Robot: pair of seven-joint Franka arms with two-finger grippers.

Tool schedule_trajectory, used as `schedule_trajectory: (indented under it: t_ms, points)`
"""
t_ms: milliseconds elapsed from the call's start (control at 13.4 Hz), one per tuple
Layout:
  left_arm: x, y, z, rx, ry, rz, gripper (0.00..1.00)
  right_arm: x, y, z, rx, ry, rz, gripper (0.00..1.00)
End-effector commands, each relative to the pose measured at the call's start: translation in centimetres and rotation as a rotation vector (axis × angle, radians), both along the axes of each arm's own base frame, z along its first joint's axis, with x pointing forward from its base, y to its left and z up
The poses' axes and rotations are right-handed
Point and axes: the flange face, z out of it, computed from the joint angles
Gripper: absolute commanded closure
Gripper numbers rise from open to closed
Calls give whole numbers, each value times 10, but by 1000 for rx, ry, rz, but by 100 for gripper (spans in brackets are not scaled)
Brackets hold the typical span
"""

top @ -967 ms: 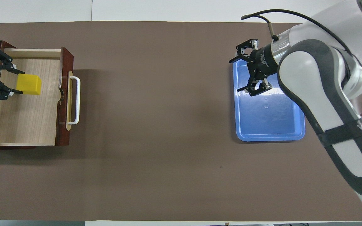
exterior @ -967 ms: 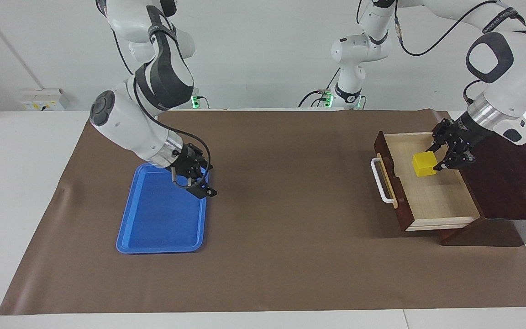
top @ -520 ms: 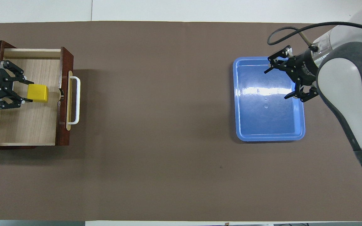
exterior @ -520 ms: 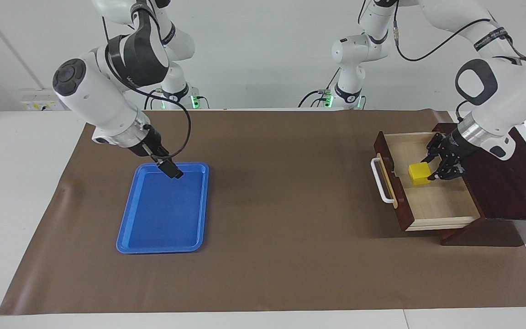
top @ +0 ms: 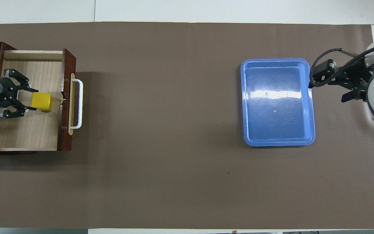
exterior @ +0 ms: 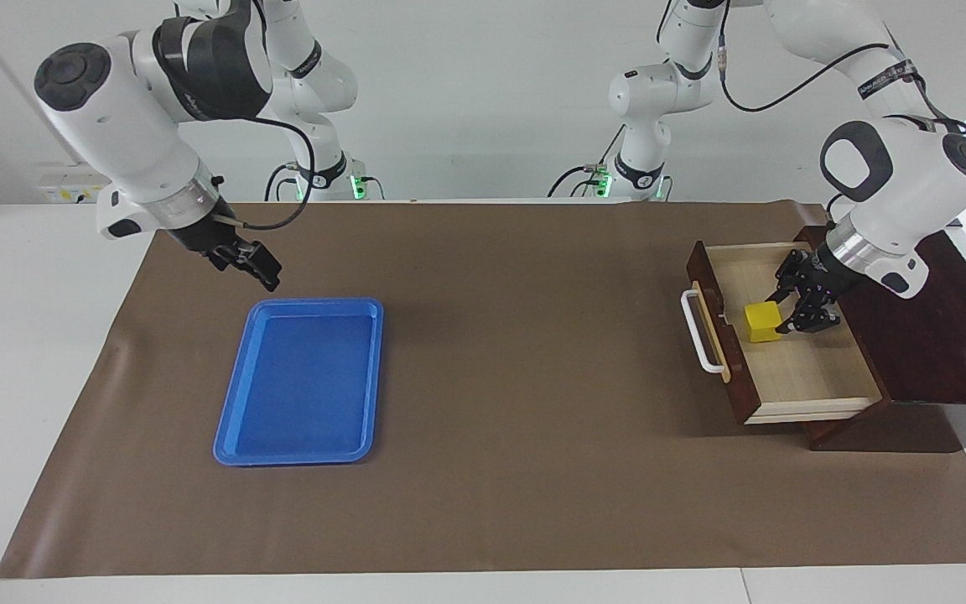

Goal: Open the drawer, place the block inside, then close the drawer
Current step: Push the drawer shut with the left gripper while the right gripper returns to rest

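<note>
Right now I have the small bright yellow cube block (exterior: 762,322) down inside the open dark reddish-brown wooden drawer (exterior: 810,382), on its pale floor close to the front panel with the white bar handle (exterior: 698,330). My left gripper (exterior: 792,304) is low in the drawer with its fingers (top: 29,90) on either side of the cube; I cannot tell whether they grip it or have just let go. My right gripper (exterior: 255,264) hangs over the brown mat of the worktop (exterior: 533,377), just off the flat blue plastic tray (exterior: 298,382) at the end nearer the robots, holding nothing; its fingers are wide open.

I judge the cube light, rigid and smooth-sided, so it should sit flat and not roll; two flat sides are the place to take it. For closing, I would push on the handle or the front panel, evenly, since the drawer looks stiff and could skew in the dark wooden cabinet (exterior: 927,335).
</note>
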Motion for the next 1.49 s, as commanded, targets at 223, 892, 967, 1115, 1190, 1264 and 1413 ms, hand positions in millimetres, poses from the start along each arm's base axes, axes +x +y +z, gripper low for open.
schedule_trajectory:
  t_ms: [223,892,967,1115,1190,1264,1413]
  points:
    - [7,-44,58,44,13,-64,0,-24,-4,8,-14,31,254,0]
    - [-22,-180,7,216,27,65,0,-26,-12,7,-33,35,425,0]
    - [-18,-171,8,213,15,77,0,-26,-13,7,-34,36,425,0]
    - [-16,-160,4,213,7,102,0,-25,-13,7,-38,32,427,0]
    - [-16,-161,2,220,8,98,0,-25,-12,7,-38,32,428,0]
    - [-15,-160,-4,232,-7,92,0,-25,-12,7,-38,33,424,0]
    - [-15,-156,-18,226,-40,94,0,-26,-12,7,-37,36,418,0]
